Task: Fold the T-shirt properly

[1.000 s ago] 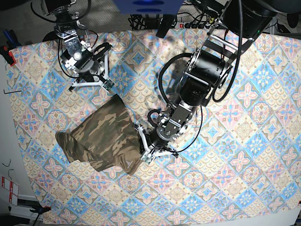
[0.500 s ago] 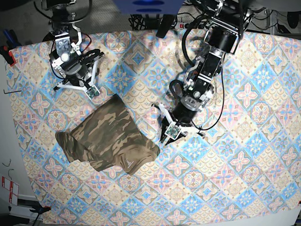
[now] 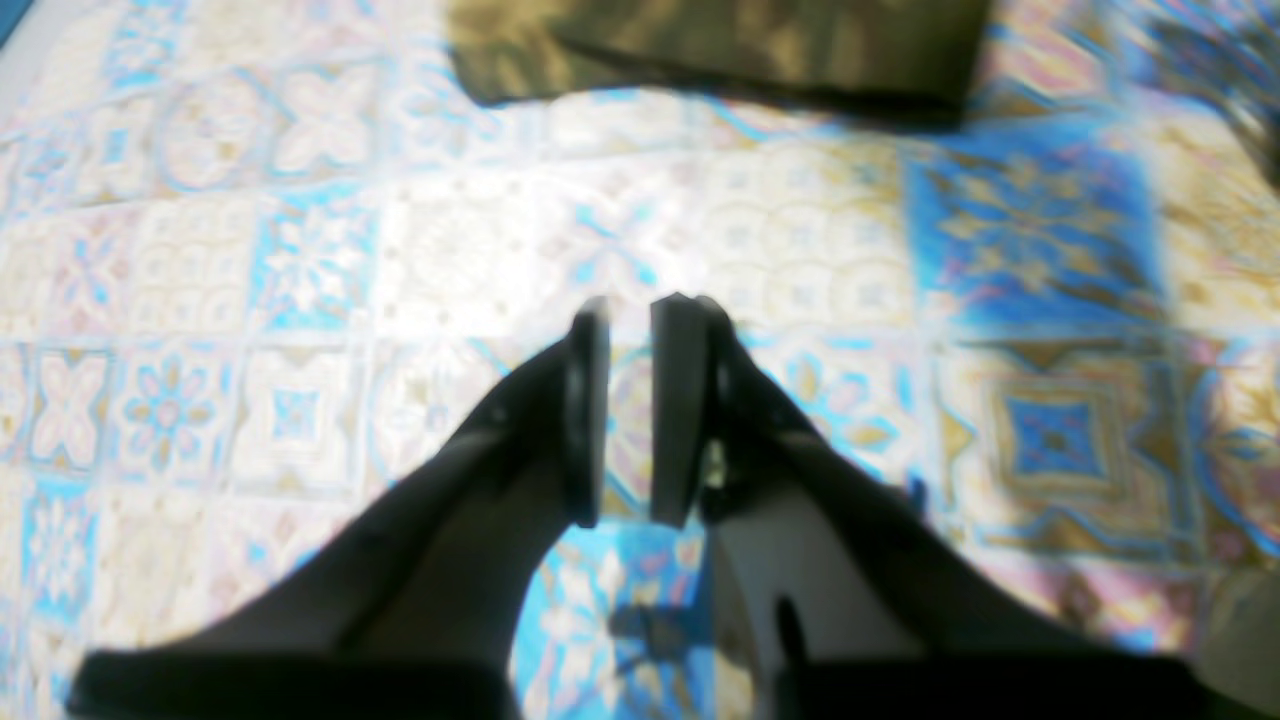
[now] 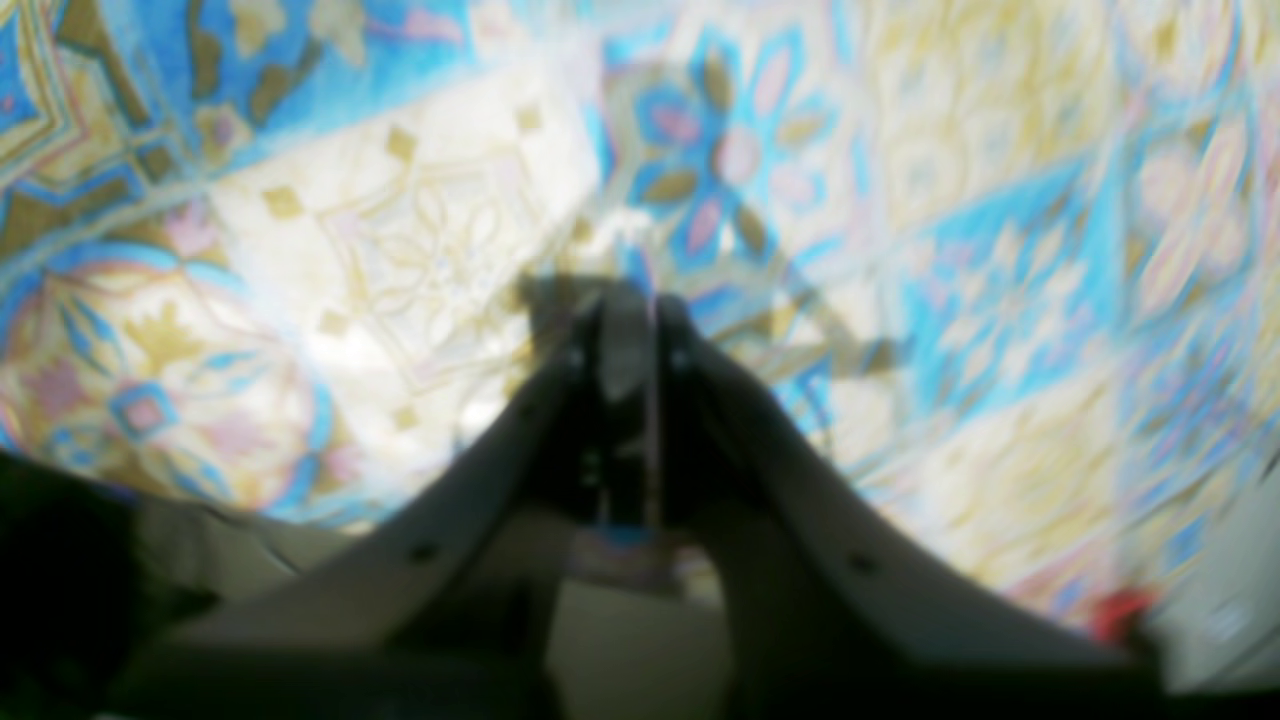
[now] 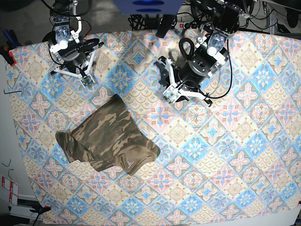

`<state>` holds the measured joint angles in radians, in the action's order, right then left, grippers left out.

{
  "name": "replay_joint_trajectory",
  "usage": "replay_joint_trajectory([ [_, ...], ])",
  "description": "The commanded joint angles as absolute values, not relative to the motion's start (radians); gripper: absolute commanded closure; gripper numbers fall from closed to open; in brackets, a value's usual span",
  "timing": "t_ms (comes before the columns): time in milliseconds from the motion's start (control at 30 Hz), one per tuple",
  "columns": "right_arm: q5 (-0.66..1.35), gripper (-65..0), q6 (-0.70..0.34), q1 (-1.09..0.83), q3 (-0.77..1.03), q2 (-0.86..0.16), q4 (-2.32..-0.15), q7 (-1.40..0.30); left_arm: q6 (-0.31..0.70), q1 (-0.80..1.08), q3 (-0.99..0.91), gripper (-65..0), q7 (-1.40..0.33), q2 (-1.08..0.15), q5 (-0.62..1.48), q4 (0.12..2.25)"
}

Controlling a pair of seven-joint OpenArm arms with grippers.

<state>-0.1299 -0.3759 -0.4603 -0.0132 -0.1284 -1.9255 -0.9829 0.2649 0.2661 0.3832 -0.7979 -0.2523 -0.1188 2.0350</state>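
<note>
The camouflage T-shirt (image 5: 106,139) lies folded into a compact bundle at the left centre of the tablecloth, and neither gripper touches it. My left gripper (image 5: 170,95) hovers well up and to the right of it. In the left wrist view its fingertips (image 3: 630,310) stand narrowly apart with only tablecloth showing between them, and the T-shirt (image 3: 720,45) lies ahead at the top edge. My right gripper (image 5: 86,81) hangs near the back left corner, behind the shirt. In the right wrist view it (image 4: 630,290) is shut on nothing.
The blue-pink-cream patterned tablecloth (image 5: 225,155) covers the whole table. A red-handled clamp (image 5: 5,54) grips the left edge and another (image 5: 40,209) sits at the front left corner. Cables and a blue block (image 5: 146,7) lie behind the back edge.
My left arm has pulled away from the shirt's right edge, up toward the back of the table. The shirt's right corner now lies flat. The right arm drew back a little.
</note>
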Motion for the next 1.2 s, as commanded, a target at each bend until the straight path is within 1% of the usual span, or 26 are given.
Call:
replay_joint_trajectory([
  [0,-0.136,-1.1,-0.349,-0.467,0.004,-0.125,-1.946,-0.970,0.257,0.277,0.375,-7.6,-0.796,-0.260,-0.124,2.052],
  [67,-0.136,-1.1,-0.320,-0.492,0.024,-0.120,-1.946,-0.970,0.257,0.334,0.334,-7.5,-0.803,-0.262,-0.124,2.052],
  [300,-0.136,-1.1,-0.320,-0.532,0.058,-0.120,-1.946,-0.963,0.263,0.519,0.170,-5.8,-0.791,-0.260,-0.116,2.052],
  [400,-0.134,-1.1,-0.320,-0.552,0.077,-0.119,-1.946,-0.924,0.263,0.587,0.131,-5.8,-0.753,-0.260,-0.114,2.049],
  [500,-0.134,-1.1,-0.320,-0.570,0.105,-0.090,-1.946,-0.920,0.265,0.667,0.087,-6.0,-0.711,-0.260,-0.114,2.049],
  [733,-0.134,-1.1,-0.317,-0.653,0.117,-0.082,-1.946,-0.915,0.265,0.809,0.045,-5.9,-0.694,-0.260,-0.114,2.048],
  [867,-0.134,-1.1,-0.315,-0.687,0.119,-0.039,-1.943,-0.903,0.265,0.851,-0.008,-5.8,-0.694,-0.252,-0.113,2.023],
  [1033,-0.134,-1.1,-0.315,-0.725,0.170,-0.030,-1.931,-0.845,0.265,0.846,-0.077,-5.8,-0.693,-0.242,-0.033,1.914],
  [1167,-0.133,-1.1,-0.315,-0.739,0.203,-0.030,-1.911,-0.843,0.309,0.854,-0.087,-5.8,-0.607,-0.254,0.005,1.831],
])
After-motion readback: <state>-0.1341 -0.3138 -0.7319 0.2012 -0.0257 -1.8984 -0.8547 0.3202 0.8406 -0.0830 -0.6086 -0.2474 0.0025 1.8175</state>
